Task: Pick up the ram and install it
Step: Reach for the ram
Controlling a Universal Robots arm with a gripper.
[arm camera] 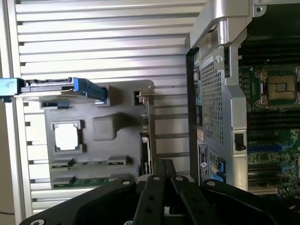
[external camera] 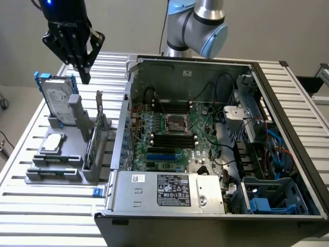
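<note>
Two rams (external camera: pixel 90 149) edge-on, chips and label indiscernible.

Plain pale wall (external camera: pixel 133 25), ribbed aluminium tabletop (external camera: pixel 41 216), even light

A robotics lab: robot arm (external camera: pixel 205 25), opened computer case (external camera: pixel 185 69) and parts jig (external camera: pixel 56 172) on a slatted metal table (external camera: pixel 46 211).

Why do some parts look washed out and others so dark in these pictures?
Exterior view: even light on the slatted table, with the inside of the computer case in shadow. Wrist view: the table slats glare near white, the processor chip is washed out, and the gripper is a dark silhouette.
</note>
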